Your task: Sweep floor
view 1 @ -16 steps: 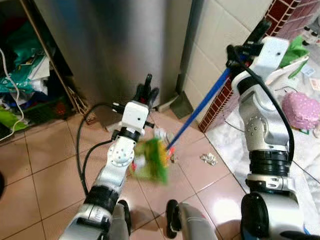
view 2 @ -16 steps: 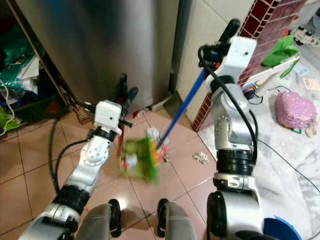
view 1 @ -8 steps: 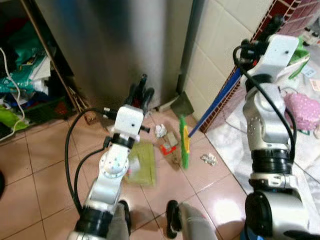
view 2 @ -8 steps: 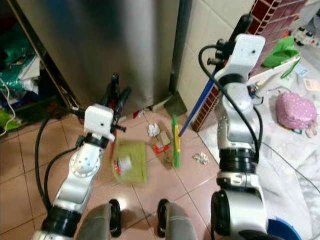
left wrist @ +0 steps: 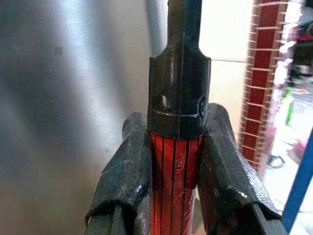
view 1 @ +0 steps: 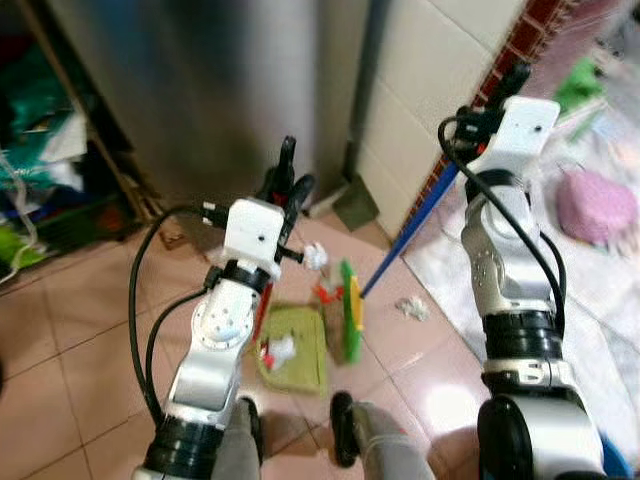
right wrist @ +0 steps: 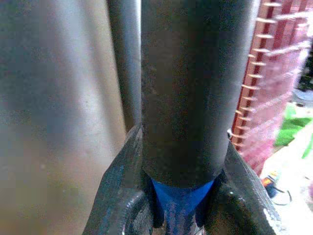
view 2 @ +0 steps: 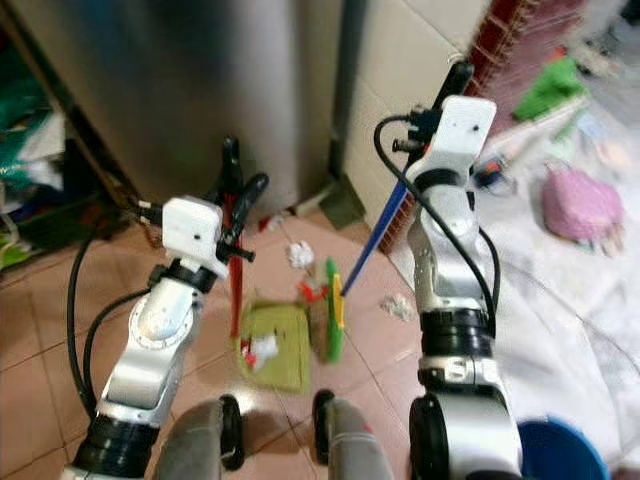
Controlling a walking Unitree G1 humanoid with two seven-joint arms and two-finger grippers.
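My left gripper (view 1: 286, 186) is shut on the red handle (left wrist: 177, 171) of a green dustpan (view 1: 298, 349), which lies flat on the floor tiles just ahead of my feet. A white paper scrap (view 1: 279, 348) rests on the pan. My right gripper (view 1: 503, 88) is shut on the black grip (right wrist: 186, 93) of a blue broom handle (view 1: 402, 264). The green and yellow broom head (view 1: 350, 310) stands against the pan's right edge. On the floor beyond lie a white paper ball (view 1: 317, 257), a red wrapper (view 1: 325, 292) and a pale crumpled scrap (view 1: 410, 307).
A steel fridge (view 1: 200, 80) and a white tiled wall (view 1: 440, 60) close off the front. A red brick pillar (view 2: 505, 40) stands at the right, with a white sheet (view 1: 610, 290) and a pink bundle (view 1: 598, 203) beyond. Cluttered shelves (view 1: 40, 150) are on the left. A blue bucket (view 2: 560, 452) sits near my right foot.
The dustpan was already on the floor and still lies flat. The broom head swung over to the pan's right edge, and a white scrap now lies on the pan.
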